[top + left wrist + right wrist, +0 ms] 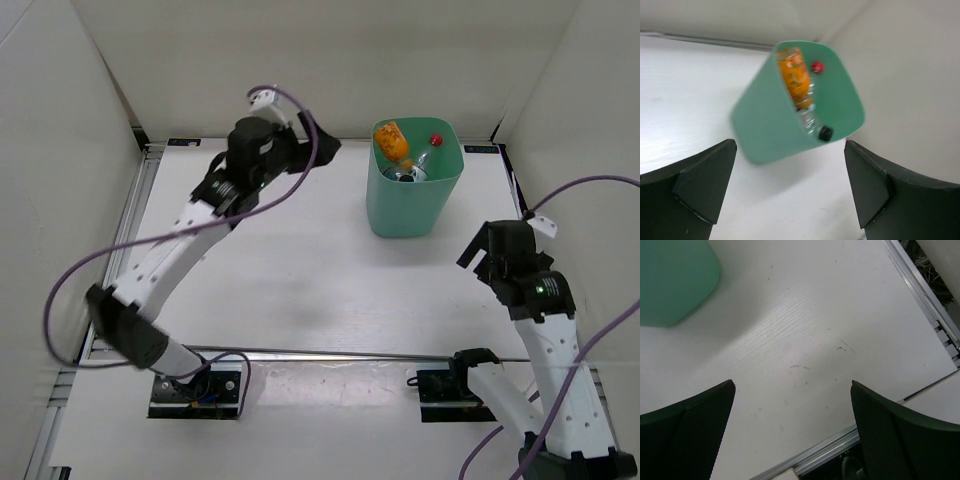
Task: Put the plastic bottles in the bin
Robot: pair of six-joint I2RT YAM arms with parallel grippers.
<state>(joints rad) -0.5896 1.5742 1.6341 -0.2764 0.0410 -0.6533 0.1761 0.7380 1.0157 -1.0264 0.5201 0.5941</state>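
bottles (398, 148) inside bin (405, 208); left end effector (789, 150) and right end effector (792, 387) wide open, empty

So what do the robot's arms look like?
Both arms are white tubes with chunky black joints. The left arm and right arm each trail a looping purple cable. A tiny green light glows on the right one. The fingers are flat, black and wedge-shaped.
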